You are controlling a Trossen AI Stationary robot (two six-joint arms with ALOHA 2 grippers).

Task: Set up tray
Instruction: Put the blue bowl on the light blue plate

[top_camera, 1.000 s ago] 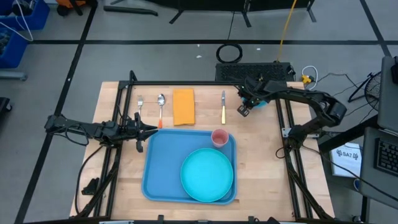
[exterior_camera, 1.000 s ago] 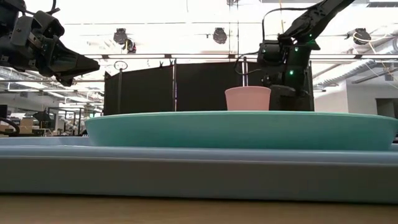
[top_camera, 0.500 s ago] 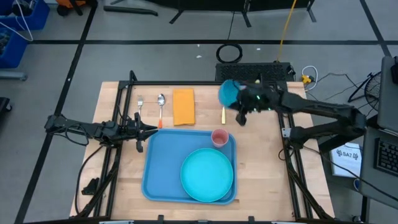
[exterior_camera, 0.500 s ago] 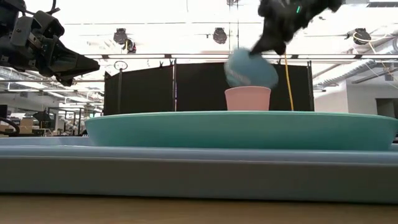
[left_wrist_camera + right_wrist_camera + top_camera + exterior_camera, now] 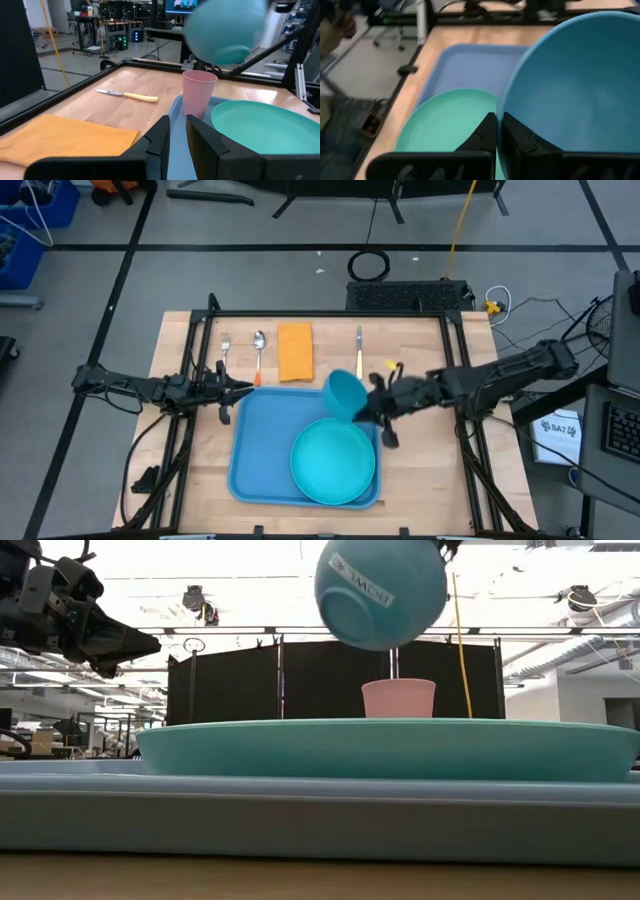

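The blue tray (image 5: 258, 442) lies on the table with a round turquoise plate (image 5: 333, 461) on its near right part. A pink cup (image 5: 398, 698) stands upright on the tray's far right corner. A blue bowl (image 5: 345, 393) hangs in the air over that corner, and it hides the cup in the high view. My right gripper (image 5: 366, 407) is shut on the bowl. My left gripper (image 5: 246, 388) waits level beside the tray's far left corner, a narrow gap between its fingers (image 5: 199, 131) and nothing in it. My right gripper holds the bowl by its rim (image 5: 499, 111), one finger inside the bowl and one outside. The fingers come from the table's right, slanting down. The bowl is lifted clear and tipped on its side, its labelled bottom (image 5: 362, 590) toward the near edge.
Beyond the tray's far edge a fork (image 5: 226, 345), a spoon (image 5: 259, 346), an orange napkin (image 5: 295, 351) and a yellow-handled knife (image 5: 359, 353) lie in a row. Black frame rails (image 5: 330, 314) run along the table's far, left and right sides.
My right gripper has swung from the table's far right toward the near edge and the tray, rising as it went. The blue bowl has come up with it. It now hangs tipped over the pink cup.
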